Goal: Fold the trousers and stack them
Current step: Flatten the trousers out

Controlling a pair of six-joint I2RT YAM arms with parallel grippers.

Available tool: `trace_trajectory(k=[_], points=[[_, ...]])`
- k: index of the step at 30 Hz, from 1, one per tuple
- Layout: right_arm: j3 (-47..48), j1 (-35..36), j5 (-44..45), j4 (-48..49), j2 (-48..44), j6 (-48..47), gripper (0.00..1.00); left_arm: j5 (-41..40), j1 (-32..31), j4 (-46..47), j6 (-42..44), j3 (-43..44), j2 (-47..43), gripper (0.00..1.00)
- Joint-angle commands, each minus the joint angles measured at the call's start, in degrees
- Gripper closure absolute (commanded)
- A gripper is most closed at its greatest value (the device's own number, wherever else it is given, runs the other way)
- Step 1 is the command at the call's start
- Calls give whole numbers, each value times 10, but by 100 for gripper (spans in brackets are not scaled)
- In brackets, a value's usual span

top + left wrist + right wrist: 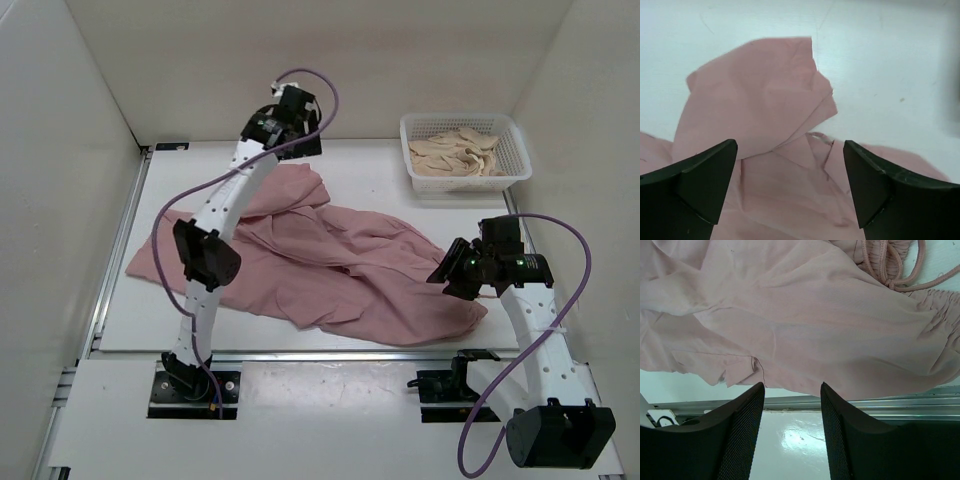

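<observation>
- Though nowhere near folded yet, found trousers [330,270] sprawled crumpled across table [380,170], with legs trailing left.
- Saw left gripper [790,150] gaping wide above the far leg end [755,95], gripping nothing.
- Caught right gripper [792,390] roughly half-open and empty, just off the fabric's near edge.
- Probably needed flattening first: pinching waistband [940,325] corners, pulling taut, smoothing wrinkles before any fold, tbh.

Plain dusty-pink trousers [330,270], no print. My fingers [700,185] are matte black, cables [303,71] purple, basket [465,184] white mesh, beige cloth [455,155] inside.
</observation>
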Motion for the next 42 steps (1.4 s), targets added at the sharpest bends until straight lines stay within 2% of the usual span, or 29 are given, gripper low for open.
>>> trace_trajectory(k=[1, 4, 8, 10, 11, 12, 13, 14, 16, 19, 20, 23, 24, 25, 26, 29, 30, 31, 35, 37, 39, 42], points=[[-2, -1, 0, 10, -5, -8, 46, -14, -16, -57, 47, 12, 84, 0], [-2, -1, 0, 10, -5, -8, 46, -14, -28, -49, 47, 1, 109, 0], [-8, -1, 0, 10, -5, -8, 46, -52, -34, -43, 42, 7, 156, 0], [-8, -1, 0, 10, -5, -8, 46, -75, -29, -36, 54, 20, 170, 8], [-8, -1, 0, 10, -5, -8, 46, -75, -29, -43, 54, 29, 175, 19], [-8, -1, 0, 10, -5, -8, 46, -75, -20, -43, 54, 39, 176, 40], [-8, -1, 0, 10, -5, -8, 46, -70, -14, -49, 54, 45, 176, 61], [-8, -1, 0, 5, -5, -8, 46, -49, 0, -49, 36, 45, 162, 90], [-8, -1, 0, 5, -5, -8, 46, -18, 17, -25, 28, 25, 104, 90], [-8, -1, 0, 5, 9, -14, 46, 39, 74, 44, 21, -64, -12, 90], [-8, -1, 0, 5, 16, -14, 46, 77, 119, 55, 15, -84, -37, 90], [-8, -1, 6, 5, 16, -19, 46, 145, 196, 78, 9, -122, -85, 90], [-8, -1, 6, 5, 16, -19, 46, 181, 239, 78, 9, -122, -85, 88], [-8, -1, 6, 11, 16, -19, 46, 201, 258, 78, 9, -117, -74, 81], [-8, -1, 6, 11, 16, -19, 46, 244, 292, 78, 2, -117, -68, 68], [-20, -1, 0, 16, 16, -19, 46, 312, 327, 72, -11, -131, -37, 0], [-20, -1, 0, 16, 16, -19, 46, 347, 333, 66, -11, -139, -31, 0], [-25, -1, 0, 16, 16, -19, 46, 348, 333, 59, -11, -146, -31, 0], [-25, -1, -19, 27, 16, -19, 40, 306, 325, 59, -11, -175, -58, 0], [-25, -1, -52, 41, 36, -31, 24, 290, 325, 53, -11, -196, -80, 0], [-25, 12, -78, 77, 54, -31, 13, 283, 325, 53, -17, -224, -129, 0], [5, 58, -106, 156, 146, -3, 7, 262, 304, 67, -11, -306, -198, 0]])
